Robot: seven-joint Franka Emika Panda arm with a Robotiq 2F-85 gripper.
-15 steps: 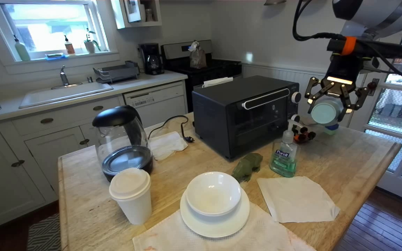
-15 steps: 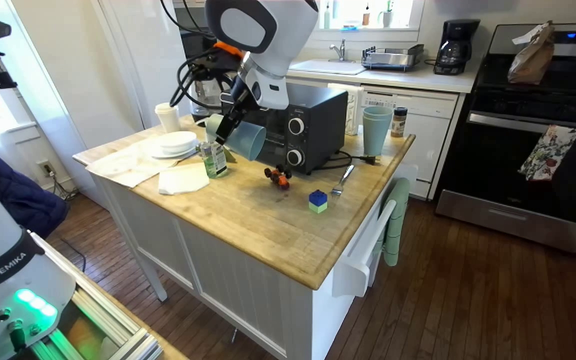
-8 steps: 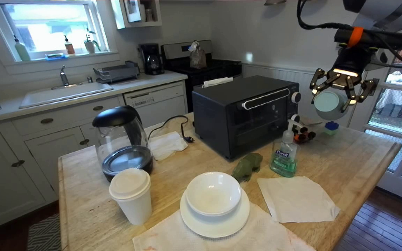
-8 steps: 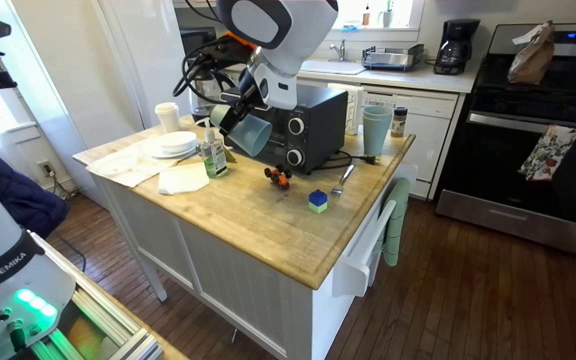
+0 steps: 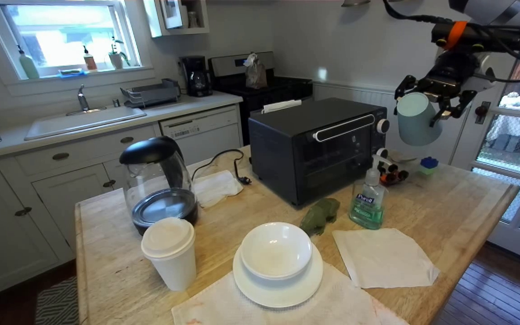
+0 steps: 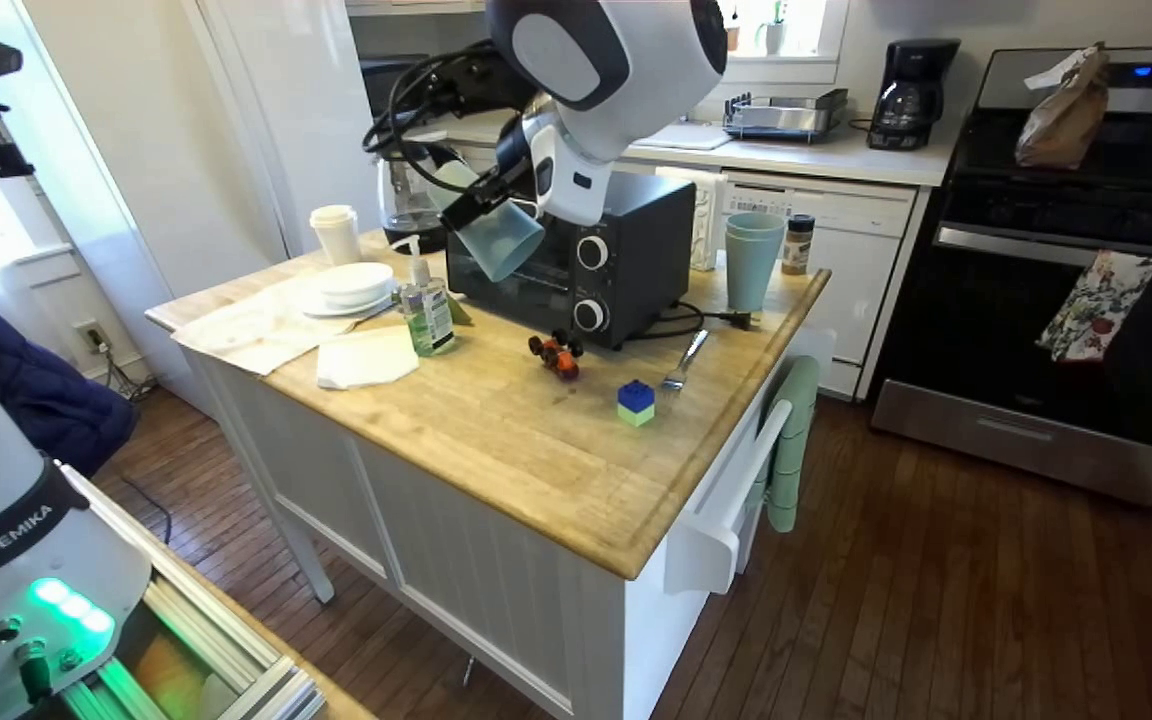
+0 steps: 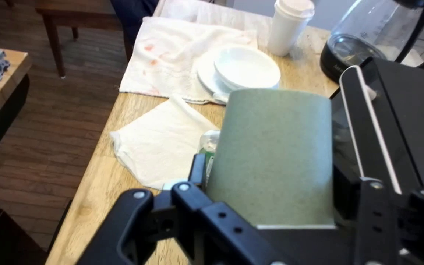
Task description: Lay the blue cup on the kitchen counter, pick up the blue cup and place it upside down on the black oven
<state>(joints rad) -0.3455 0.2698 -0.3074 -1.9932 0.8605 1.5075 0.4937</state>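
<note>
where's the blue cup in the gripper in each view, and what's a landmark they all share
In an exterior view: the blue cup is upper right, right of the black oven.
In an exterior view: the blue cup is above centre and slightly left, overlapping the black oven.
In the wrist view: the blue cup is just right of centre, the black oven farther right.
Shared landmark: the black oven.

Daylight glares white through the window [image 5: 68,36] in an exterior view, the wall [image 5: 169,52] beside it dim.
</note>
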